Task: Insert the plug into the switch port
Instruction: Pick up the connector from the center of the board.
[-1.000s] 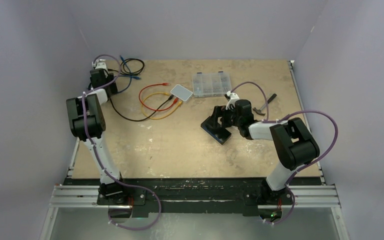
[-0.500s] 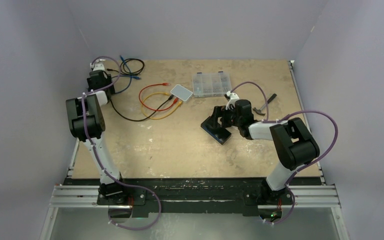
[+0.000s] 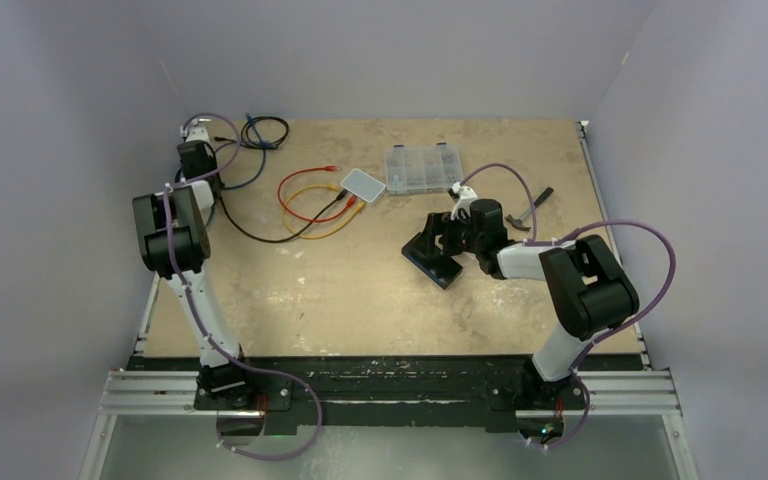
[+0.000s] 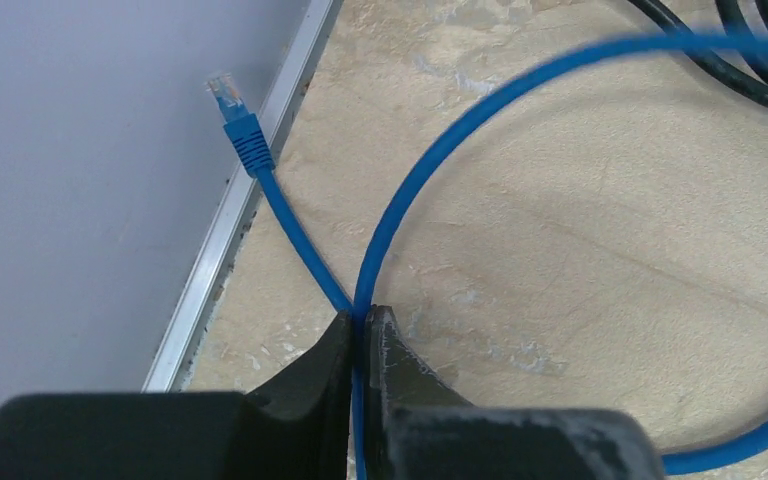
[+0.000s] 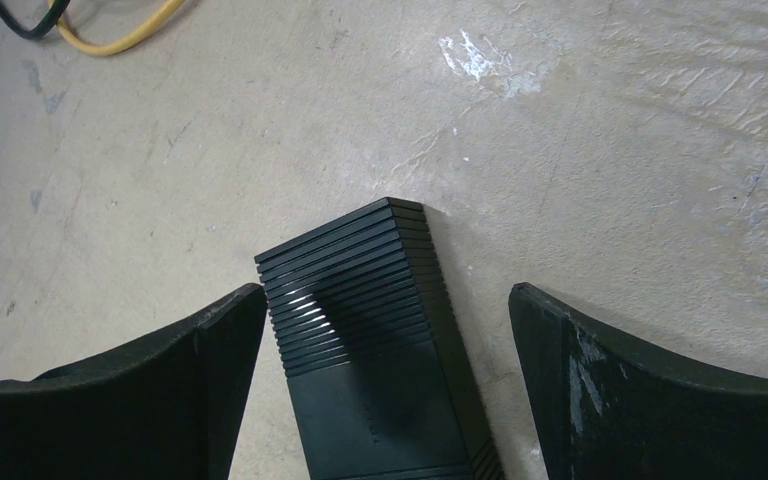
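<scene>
The wooden table (image 3: 360, 300) holds everything. The black switch (image 5: 370, 360) lies flat between the fingers of the right gripper (image 5: 385, 300). Those fingers are wide apart and do not squeeze it. The left gripper (image 4: 363, 325) has its fingers pinched together on the blue cable (image 4: 410, 170). The cable's clear plug (image 4: 225, 95) sits ahead of those fingers and off to their left. So the cable is grabbed, but the plug is far from the switch. Carrying it over and pushing it into a port are not done yet.
</scene>
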Controlling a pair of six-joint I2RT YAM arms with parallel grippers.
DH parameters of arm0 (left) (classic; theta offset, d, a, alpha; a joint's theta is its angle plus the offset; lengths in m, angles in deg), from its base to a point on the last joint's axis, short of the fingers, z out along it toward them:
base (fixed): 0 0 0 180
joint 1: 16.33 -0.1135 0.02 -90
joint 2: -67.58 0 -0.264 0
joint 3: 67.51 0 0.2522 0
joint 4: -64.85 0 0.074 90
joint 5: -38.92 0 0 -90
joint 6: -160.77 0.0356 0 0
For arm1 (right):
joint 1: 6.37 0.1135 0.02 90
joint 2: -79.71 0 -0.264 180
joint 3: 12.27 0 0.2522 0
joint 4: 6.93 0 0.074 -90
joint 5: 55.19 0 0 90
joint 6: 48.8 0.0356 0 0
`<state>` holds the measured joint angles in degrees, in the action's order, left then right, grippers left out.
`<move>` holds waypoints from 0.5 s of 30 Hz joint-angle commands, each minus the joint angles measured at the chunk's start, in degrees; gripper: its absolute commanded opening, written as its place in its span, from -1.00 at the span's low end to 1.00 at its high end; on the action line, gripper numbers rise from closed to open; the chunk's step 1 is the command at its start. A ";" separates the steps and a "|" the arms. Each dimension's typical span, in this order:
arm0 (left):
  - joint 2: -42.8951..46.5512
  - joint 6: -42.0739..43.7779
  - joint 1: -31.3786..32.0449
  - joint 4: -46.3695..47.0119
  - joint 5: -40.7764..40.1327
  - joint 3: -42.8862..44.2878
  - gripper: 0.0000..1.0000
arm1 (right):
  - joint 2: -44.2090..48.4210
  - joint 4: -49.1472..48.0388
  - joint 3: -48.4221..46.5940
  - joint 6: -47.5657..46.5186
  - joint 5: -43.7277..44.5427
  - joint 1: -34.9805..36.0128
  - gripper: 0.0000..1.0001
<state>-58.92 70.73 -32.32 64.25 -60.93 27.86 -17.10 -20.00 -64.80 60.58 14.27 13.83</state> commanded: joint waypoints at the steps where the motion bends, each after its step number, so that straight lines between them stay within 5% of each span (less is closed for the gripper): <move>1: -0.29 0.47 -0.17 -2.12 1.94 1.64 -1.00 | -0.66 1.07 -1.52 -0.78 -1.68 0.00 0.88; 15: 12.33 8.74 14.31 -3.86 -14.16 2.43 -1.00 | 1.45 0.90 -0.74 -0.61 -1.37 -0.04 0.88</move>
<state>-54.18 74.98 -23.73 59.51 -68.87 28.40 -17.19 -19.98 -64.93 60.58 14.03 13.81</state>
